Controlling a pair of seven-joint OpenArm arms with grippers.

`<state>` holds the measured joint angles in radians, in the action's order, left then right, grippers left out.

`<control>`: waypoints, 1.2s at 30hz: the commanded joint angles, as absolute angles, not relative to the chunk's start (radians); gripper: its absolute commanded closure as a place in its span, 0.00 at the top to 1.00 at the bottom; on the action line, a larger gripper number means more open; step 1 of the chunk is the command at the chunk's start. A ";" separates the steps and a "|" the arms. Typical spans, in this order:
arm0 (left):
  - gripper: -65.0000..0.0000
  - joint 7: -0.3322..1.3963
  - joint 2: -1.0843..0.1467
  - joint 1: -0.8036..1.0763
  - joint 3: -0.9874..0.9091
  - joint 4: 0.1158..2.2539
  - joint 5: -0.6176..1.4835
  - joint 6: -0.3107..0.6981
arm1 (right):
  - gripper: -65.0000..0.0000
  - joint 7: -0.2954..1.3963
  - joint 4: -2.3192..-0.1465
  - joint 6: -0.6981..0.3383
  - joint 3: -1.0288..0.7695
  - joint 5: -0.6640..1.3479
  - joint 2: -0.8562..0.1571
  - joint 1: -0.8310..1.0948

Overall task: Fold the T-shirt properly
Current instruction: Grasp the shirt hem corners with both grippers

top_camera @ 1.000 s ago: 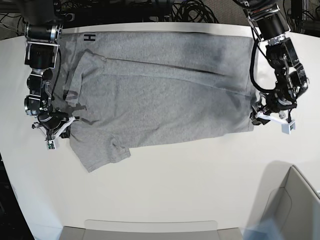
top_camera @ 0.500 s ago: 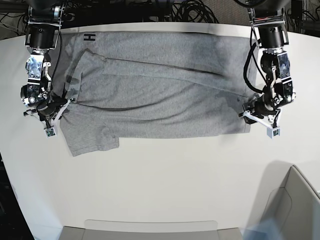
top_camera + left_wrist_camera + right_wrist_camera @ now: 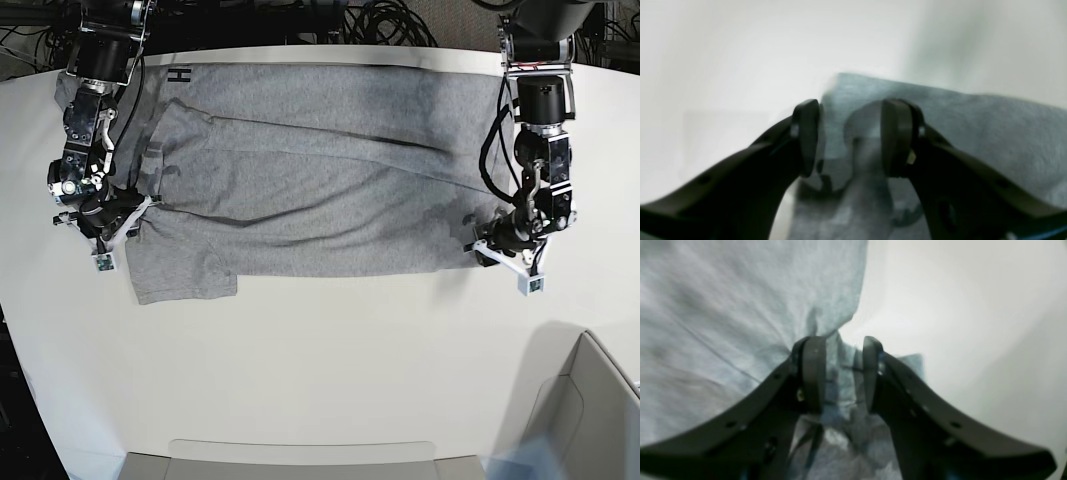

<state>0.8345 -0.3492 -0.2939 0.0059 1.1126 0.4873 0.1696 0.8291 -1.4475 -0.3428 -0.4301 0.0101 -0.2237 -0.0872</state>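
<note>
The heather-grey T-shirt (image 3: 320,190) lies spread across the far half of the white table (image 3: 330,350), its lower part folded up, one sleeve (image 3: 185,275) sticking out at lower left. A black letter (image 3: 179,75) shows at its top left. My left gripper (image 3: 483,250) is part open over the shirt's lower right corner. In the left wrist view the gripper's fingers stand apart over the cloth (image 3: 973,133). My right gripper (image 3: 125,218) is part open over the shirt's left edge. In the right wrist view its fingers are apart above the cloth (image 3: 723,306).
A grey box (image 3: 590,410) stands at the table's near right corner. A shallow tray edge (image 3: 300,455) runs along the front. Black cables (image 3: 380,20) lie behind the table's far edge. Both arms hang over the shirt's two sides.
Both grippers have pulled the shirt's near edge. The bottom edge is now straighter and the sleeve flatter. The left gripper has moved down and inward, the right gripper up along the left edge.
</note>
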 commanded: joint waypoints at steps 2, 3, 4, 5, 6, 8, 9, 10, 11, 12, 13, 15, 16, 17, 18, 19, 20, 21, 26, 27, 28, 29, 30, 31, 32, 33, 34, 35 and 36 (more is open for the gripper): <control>0.46 0.860 -0.352 -0.303 0.047 1.119 0.495 0.171 | 0.30 0.806 -1.494 -0.343 -0.444 0.071 -0.245 -0.117; 0.45 0.860 -0.352 -0.303 0.056 1.119 0.495 0.171 | 0.30 0.806 -1.503 -0.343 -0.444 0.097 -0.246 -0.117; 0.43 0.860 -0.352 -0.302 0.062 1.118 0.495 0.171 | 0.30 0.806 -1.511 -0.343 -0.444 0.120 -0.248 -0.117; 0.38 0.860 -0.349 -0.298 0.059 1.104 0.495 0.171 | 0.30 0.806 -1.517 -0.343 -0.444 0.139 -0.248 -0.117; 0.32 0.860 -0.348 -0.294 0.048 1.089 0.495 0.171 | 0.30 0.806 -1.520 -0.343 -0.444 0.156 -0.249 -0.122; 0.21 0.860 -0.348 -0.295 0.030 1.047 0.495 0.171 | 0.30 0.806 -1.509 -0.343 -0.446 0.163 -0.249 -0.150; 0.16 0.860 -0.346 -0.297 0.019 1.030 0.495 0.171 | 0.30 0.806 -1.489 -0.343 -0.446 0.162 -0.249 -0.163; 0.12 0.860 -0.346 -0.297 0.008 1.018 0.495 0.171 | 0.30 0.805 -1.460 -0.343 -0.446 0.162 -0.249 -0.182; 0.09 0.860 -0.346 -0.297 -0.001 1.012 0.495 0.171 | 0.30 0.803 -1.412 -0.343 -0.446 0.162 -0.257 -0.214; 0.07 0.860 -0.346 -0.297 -0.005 1.010 0.495 0.171 | 0.31 0.803 -1.353 -0.338 -0.446 0.162 -0.269 -0.255; 0.07 0.860 -0.346 -0.295 -0.005 1.010 0.495 0.171 | 0.31 0.802 -1.291 -0.335 -0.446 0.162 -0.277 -0.291; 0.08 0.862 -0.346 -0.295 -0.004 1.010 0.495 0.171 | 0.31 0.799 -1.178 -0.334 -0.446 0.162 -0.297 -0.369; 0.08 0.862 -0.346 -0.294 -0.004 1.010 0.495 0.171 | 0.31 0.799 -1.135 -0.334 -0.446 0.162 -0.305 -0.398; 0.08 0.862 -0.346 -0.294 -0.004 1.010 0.495 0.171 | 0.31 0.797 -1.095 -0.334 -0.443 0.162 -0.311 -0.421; 0.08 0.862 -0.346 -0.294 -0.004 1.010 0.495 0.171 | 0.31 0.792 -1.056 -0.334 -0.440 0.162 -0.318 -0.447; 0.08 0.862 -0.346 -0.294 -0.004 1.010 0.495 0.171 | 0.31 0.780 -1.023 -0.334 -0.438 0.162 -0.325 -0.467; 0.08 0.862 -0.346 -0.294 -0.004 1.010 0.495 0.171 | 0.31 0.762 -0.984 -0.334 -0.438 0.160 -0.326 -0.483; 0.08 0.862 -0.346 -0.294 -0.004 1.010 0.495 0.171 | 0.31 0.737 -0.946 -0.334 -0.437 0.160 -0.326 -0.498; 0.08 0.862 -0.346 -0.294 -0.004 1.010 0.496 0.171 | 0.31 0.618 -0.745 -0.334 -0.437 0.082 -0.321 -0.553; 0.08 0.862 -0.344 -0.294 -0.004 1.010 0.496 0.171 | 0.31 0.601 -0.722 -0.334 -0.437 0.067 -0.317 -0.553; 0.08 0.862 -0.344 -0.294 -0.005 1.010 0.496 0.171 | 0.31 0.587 -0.707 -0.334 -0.437 0.062 -0.311 -0.555; 0.08 0.862 -0.344 -0.294 -0.005 1.010 0.496 0.171 | 0.31 0.579 -0.699 -0.334 -0.437 0.062 -0.302 -0.555; 0.08 0.862 -0.344 -0.294 -0.005 1.010 0.496 0.171 | 0.31 0.576 -0.697 -0.334 -0.437 0.062 -0.292 -0.552; 0.08 0.862 -0.344 -0.294 -0.005 1.010 0.496 0.170 | 0.31 0.576 -0.697 -0.334 -0.437 0.062 -0.288 -0.550; 0.08 0.862 -0.344 -0.294 -0.005 1.010 0.496 0.170 | 0.31 0.579 -0.694 -0.335 -0.437 0.059 -0.282 -0.549; 0.08 0.862 -0.344 -0.294 -0.005 1.010 0.496 0.170 | 0.31 0.579 -0.694 -0.335 -0.437 0.058 -0.277 -0.547; 0.08 0.862 -0.344 -0.294 -0.005 1.010 0.496 0.170 | 0.31 0.579 -0.694 -0.335 -0.437 0.058 -0.269 -0.544; 0.08 0.862 -0.344 -0.294 -0.005 1.009 0.496 0.170 | 0.31 0.581 -0.694 -0.338 -0.435 0.058 -0.260 -0.544; 0.08 0.862 -0.344 -0.294 -0.005 1.009 0.496 0.170 | 0.31 0.581 -0.694 -0.341 -0.429 0.058 -0.251 -0.542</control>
